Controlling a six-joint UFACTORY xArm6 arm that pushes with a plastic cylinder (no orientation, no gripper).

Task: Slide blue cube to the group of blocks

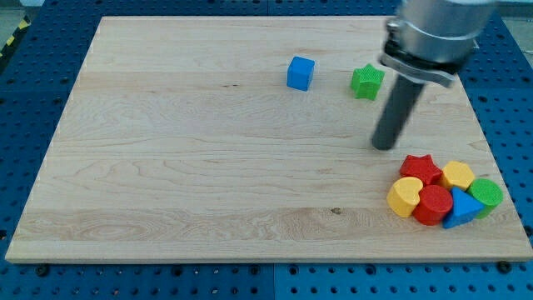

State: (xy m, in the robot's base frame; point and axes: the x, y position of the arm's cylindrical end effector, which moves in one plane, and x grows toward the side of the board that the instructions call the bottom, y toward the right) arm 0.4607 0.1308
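Observation:
A blue cube sits on the wooden board near the view's top, right of centre. A green star-shaped block lies just to its right. My tip is moving fast just over the board, below and right of the green star, well right of and below the blue cube, touching neither. A group of blocks lies at the view's bottom right: a red star, a yellow heart, a red cylinder, a yellow block, a blue triangle and a green cylinder.
The board lies on a blue perforated table. The arm's grey body hangs over the board's top right corner.

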